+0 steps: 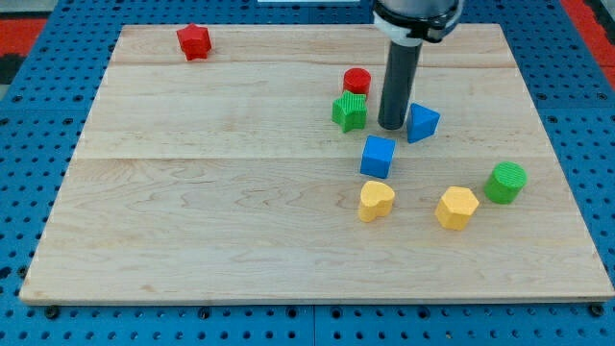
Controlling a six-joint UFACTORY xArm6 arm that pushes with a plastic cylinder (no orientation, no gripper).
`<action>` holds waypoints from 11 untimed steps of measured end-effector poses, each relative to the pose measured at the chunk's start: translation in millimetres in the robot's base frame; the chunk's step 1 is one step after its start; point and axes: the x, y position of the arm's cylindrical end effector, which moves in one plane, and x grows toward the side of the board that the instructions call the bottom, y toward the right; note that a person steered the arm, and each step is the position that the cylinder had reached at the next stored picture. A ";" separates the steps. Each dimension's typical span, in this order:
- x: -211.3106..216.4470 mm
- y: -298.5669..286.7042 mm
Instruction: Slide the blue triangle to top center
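My tip (391,126) — a bare rod, no pincer to spread or pinch — stands just left of the blue triangle (422,122), touching or nearly so, between it and the green star (350,111). Likely awkward: pushing from here sends the triangle rightward, not toward top center.

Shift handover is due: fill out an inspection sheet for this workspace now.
Surface: wooden board, flat, on a blue pegboard.
Job's things: blue triangle right of centre, upper half, just right of my tip.
Clutter: blue cube below my tip; green star and red cylinder to its left; red star at top left; yellow heart, yellow hexagon and green cylinder at lower right.
Hand: none fitted; rod only.
Cables: nothing seen.
Surroundings: red strips at the top corners.
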 end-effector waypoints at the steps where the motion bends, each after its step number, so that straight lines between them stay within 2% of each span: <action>1: 19.5 16.5; 2: 39.8 20.8; 3: 19.0 70.7; 4: -21.2 101.6; 5: -44.3 75.7; 6: -36.1 17.3; 7: -74.4 -23.1; 10: -116.3 -72.1; 11: -148.0 -95.9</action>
